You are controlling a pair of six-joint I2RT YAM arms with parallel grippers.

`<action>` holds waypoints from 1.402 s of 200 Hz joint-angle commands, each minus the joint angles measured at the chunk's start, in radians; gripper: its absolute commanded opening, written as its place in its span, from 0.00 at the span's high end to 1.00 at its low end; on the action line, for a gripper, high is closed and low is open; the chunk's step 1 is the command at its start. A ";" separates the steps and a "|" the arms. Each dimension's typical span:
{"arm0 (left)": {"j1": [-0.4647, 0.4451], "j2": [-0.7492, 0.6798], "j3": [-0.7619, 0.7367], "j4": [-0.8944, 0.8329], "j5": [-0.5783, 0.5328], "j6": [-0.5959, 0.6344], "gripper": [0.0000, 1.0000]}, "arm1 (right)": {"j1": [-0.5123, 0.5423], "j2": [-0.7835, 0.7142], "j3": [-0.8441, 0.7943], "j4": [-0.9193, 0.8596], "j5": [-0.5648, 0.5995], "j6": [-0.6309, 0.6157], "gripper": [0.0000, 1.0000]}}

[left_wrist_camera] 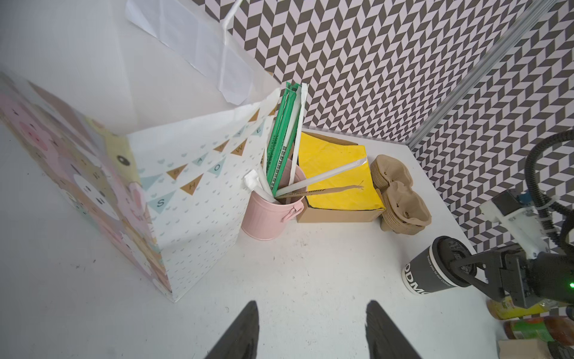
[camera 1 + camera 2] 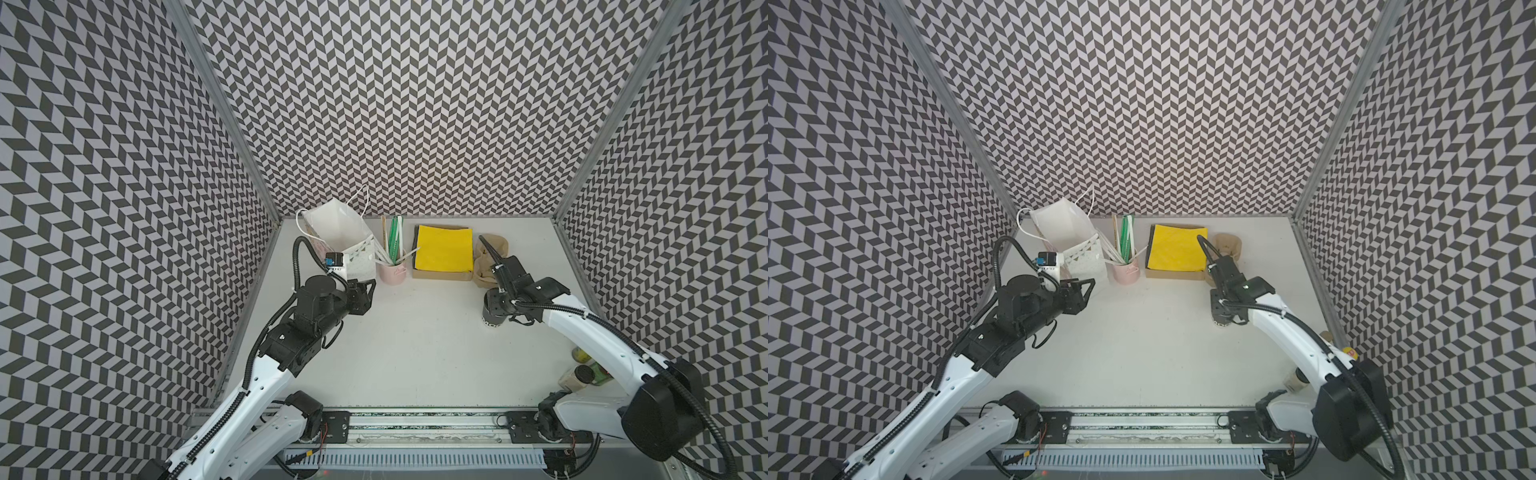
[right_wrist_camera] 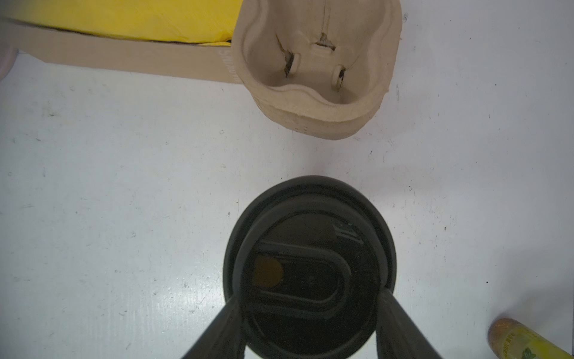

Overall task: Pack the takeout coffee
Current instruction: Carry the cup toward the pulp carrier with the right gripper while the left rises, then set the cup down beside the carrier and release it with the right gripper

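Looking at the takeout coffee (image 1: 431, 273) here: black paper cup, white lettering down the side, round black plastic lid (image 3: 307, 248). Standing on the white table (image 2: 415, 353), over on the right side, near a stack of brown moulded pulp cup carriers (image 2: 482, 272), with a strip of bare table in between. Well apart from the tall white paper gift bag (image 1: 186, 202) with cartoon animals and bunting, way over on the left.

Got the right gripper (image 3: 309, 296) straddling the cup from above, black fingers (image 3: 400, 326) on either side of the lid and tips pressed against its rim, so pinching it right at the top. Mostly hiding it in both top views, with only the bottom bit of the lettered wall poking out.

Found the left gripper (image 1: 312, 304) hanging just in front of the gift bag. Fingers (image 1: 245, 329) spread apart there, nothing between them but bare table. Not touching the bag, going by the left wrist view.

Back row, left to right: bag, then a small pink bucket-shaped cup (image 1: 267, 217) stuffed with wrapped straws (image 1: 279, 149) just beside it, then a flat brown cardboard box (image 1: 338, 214) with a yellow sheet (image 1: 335, 174) on top, then the carriers just beside the box's corner. Also spotted a few bottles (image 2: 584, 372) near the right edge of the table.
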 commanded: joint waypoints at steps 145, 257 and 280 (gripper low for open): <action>0.004 -0.012 -0.021 0.028 0.005 0.036 0.41 | -0.006 -0.034 0.029 -0.004 0.036 0.002 0.22; 0.006 -0.087 -0.038 0.013 -0.057 0.023 0.21 | -0.066 0.207 0.437 -0.009 -0.009 0.009 0.26; 0.001 -0.105 -0.045 0.004 -0.075 0.025 0.16 | -0.098 0.303 0.489 0.030 -0.009 0.025 0.27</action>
